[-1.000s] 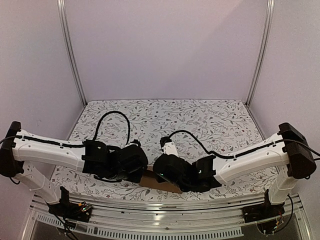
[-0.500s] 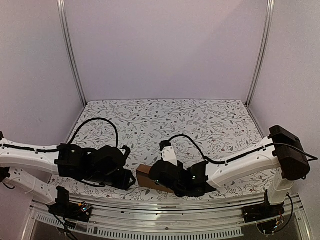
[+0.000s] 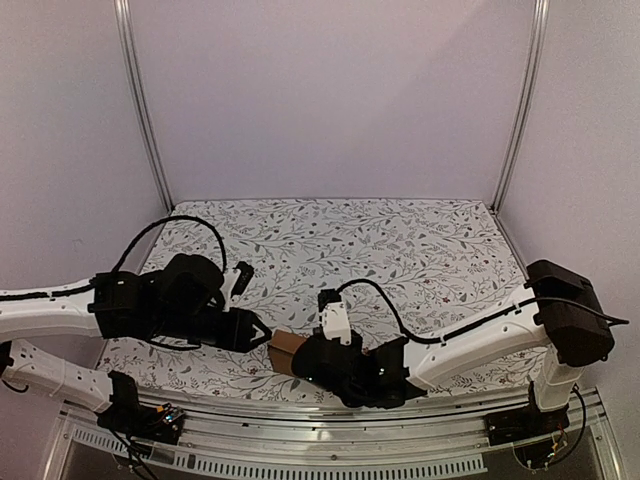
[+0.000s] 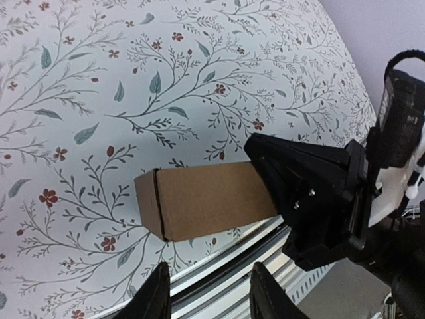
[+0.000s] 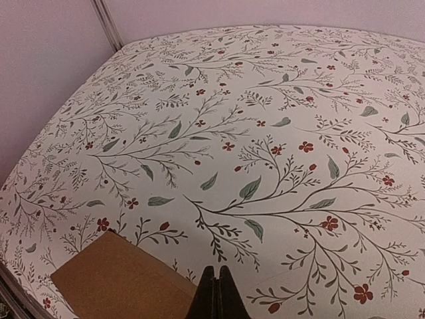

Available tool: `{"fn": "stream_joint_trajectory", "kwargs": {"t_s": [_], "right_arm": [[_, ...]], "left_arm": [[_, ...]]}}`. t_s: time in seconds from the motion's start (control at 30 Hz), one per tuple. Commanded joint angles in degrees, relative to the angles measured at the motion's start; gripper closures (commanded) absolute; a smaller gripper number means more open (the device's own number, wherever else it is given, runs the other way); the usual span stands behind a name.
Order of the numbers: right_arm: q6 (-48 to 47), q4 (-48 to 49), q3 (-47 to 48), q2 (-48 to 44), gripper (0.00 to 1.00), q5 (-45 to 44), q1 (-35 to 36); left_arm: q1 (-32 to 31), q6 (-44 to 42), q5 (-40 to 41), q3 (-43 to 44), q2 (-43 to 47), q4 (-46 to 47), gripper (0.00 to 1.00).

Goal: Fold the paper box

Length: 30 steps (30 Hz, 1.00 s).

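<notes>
Brown cardboard, matt, plain and unprinted, was the only stiff-edged thing on the soft flowered cloth (image 4: 99, 100). On the left, the left claw (image 4: 209, 271) hung with its two dark fingers apart and nothing between them. The paper box (image 4: 199, 199) lay just ahead of its tips, clear of both. The box already read as a small oblong with crisp long edges. A thin seam crossed it near the end facing this claw, where a flap seemed to be tucked in. Its far end disappeared under the black, angular body of the right claw (image 5: 214, 272). That claw's fingers were pressed together into one narrow wedge, gripping nothing. The box's flat top sat just below and to the left of the wedge. Whether the wedge bore down on the card could not be told.

The step looked like a late one: closing or firming up an end while the right claw steadied the body. The next move probably called for the left claw to advance squarely onto the seamed end and push gently, since thin card dents easily.
</notes>
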State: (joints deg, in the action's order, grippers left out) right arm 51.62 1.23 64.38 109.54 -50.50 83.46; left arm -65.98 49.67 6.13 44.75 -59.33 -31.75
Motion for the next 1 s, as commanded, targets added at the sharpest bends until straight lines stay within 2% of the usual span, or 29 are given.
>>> {"fn": "stream_joint_trajectory", "kwargs": {"t_s": [0.0, 0.27, 0.73, 0.97], "right_arm": [[3.0, -7.0, -4.5, 4.8, 1.00, 5.3, 1.4], [1.4, -7.0, -4.6, 4.0, 1.00, 4.3, 1.3], [-0.3, -7.0, -4.5, 2.4, 1.00, 4.5, 1.0], [-3.5, -7.4, -4.7, -4.4, 1.00, 7.3, -0.5]], "left_arm": [[5.8, -5.0, -8.6, 0.6, -4.8, 6.6, 0.64], [8.6, -7.2, -13.0, 1.3, -14.4, 10.0, 0.80], [8.8, -4.9, -11.1, -6.9, -19.3, 11.6, 0.90], [8.7, -4.0, -10.8, -8.4, -20.2, 13.0, 0.93]]}}
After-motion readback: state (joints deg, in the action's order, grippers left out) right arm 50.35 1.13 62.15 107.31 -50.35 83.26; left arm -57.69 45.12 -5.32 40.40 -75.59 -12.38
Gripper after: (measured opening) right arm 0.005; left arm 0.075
